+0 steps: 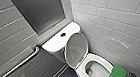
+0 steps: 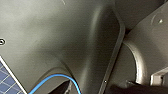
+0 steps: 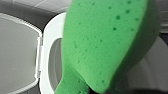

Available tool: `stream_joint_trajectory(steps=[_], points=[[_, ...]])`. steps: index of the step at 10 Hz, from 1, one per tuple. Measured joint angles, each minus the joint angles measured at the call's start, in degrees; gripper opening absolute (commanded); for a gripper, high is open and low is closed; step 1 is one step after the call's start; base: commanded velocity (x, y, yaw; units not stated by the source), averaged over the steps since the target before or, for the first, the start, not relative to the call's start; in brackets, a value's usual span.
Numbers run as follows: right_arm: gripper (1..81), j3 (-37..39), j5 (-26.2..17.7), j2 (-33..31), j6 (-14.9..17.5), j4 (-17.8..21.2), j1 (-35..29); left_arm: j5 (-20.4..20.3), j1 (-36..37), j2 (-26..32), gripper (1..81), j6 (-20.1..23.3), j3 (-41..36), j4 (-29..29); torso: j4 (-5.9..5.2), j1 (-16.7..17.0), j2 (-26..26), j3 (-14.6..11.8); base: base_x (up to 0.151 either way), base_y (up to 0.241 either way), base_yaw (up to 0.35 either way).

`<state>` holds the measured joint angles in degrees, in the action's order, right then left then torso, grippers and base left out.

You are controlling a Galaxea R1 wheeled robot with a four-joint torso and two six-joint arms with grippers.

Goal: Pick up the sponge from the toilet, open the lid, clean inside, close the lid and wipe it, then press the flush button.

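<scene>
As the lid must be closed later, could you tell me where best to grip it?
I'd take the lid by its free upper rim, coming from the bowl side: it stands raised, hinged low, leaning toward the tank.

Bright green sponge (image 1: 117,73), white lid (image 1: 76,49), dark flush button (image 1: 63,34)

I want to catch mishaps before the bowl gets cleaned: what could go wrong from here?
The sponge hangs over the bowl rim; if it slips, it could drop inside. The lid stands open and upright; a knock could tip it shut mid-clean. The tiled wall is close beside the sponge, so a wide sweep could scrape it.
</scene>
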<state>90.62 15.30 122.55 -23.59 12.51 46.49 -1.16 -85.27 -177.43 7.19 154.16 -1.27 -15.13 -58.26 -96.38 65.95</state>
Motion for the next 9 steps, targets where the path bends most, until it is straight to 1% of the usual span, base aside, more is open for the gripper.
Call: stream_joint_trajectory(steps=[1, 3, 5, 6, 7, 9], points=[[1.0, -0.5, 1.3, -0.4, 0.0, 0.4, 1.7, 0.0, 0.0, 0.0, 81.1, 0.0, 0.0, 0.0, 0.00, 0.0, 0.0, 0.0, 0.000, 0.000, 0.000], [1.0, -1.4, 0.7, -0.3, 0.0, 0.7, 2.1, 0.0, 0.0, 0.0, 81.1, 0.0, 0.0, 0.0, 0.00, 0.0, 0.0, 0.0, 0.000, 0.000, 0.000], [1.0, -1.5, 1.3, 0.4, 0.0, 0.7, 2.3, -0.1, 0.0, 0.0, 81.1, 0.0, 0.0, 0.0, 0.00, 0.0, 0.0, 0.0, 0.000, 0.000, 0.000], [1.0, -2.1, -0.3, 0.6, 0.0, 0.7, 1.7, -0.2, 0.0, 0.0, 81.1, 0.0, 0.0, 0.0, 0.00, 0.0, 0.0, 0.0, 0.000, 0.000, 0.000], [1.0, -3.3, -3.1, 1.0, 0.1, 0.6, 0.6, -0.2, 0.0, 0.0, 81.1, 0.0, 0.0, 0.0, 0.00, 0.0, 0.0, 0.0, 0.000, 0.000, 0.000], [1.0, -4.1, -8.0, 2.9, 0.2, 0.4, -3.8, -0.4, 0.0, 0.0, 81.1, 0.0, 0.0, 0.0, 0.00, 0.0, 0.0, 0.0, 0.000, 0.000, 0.000]])
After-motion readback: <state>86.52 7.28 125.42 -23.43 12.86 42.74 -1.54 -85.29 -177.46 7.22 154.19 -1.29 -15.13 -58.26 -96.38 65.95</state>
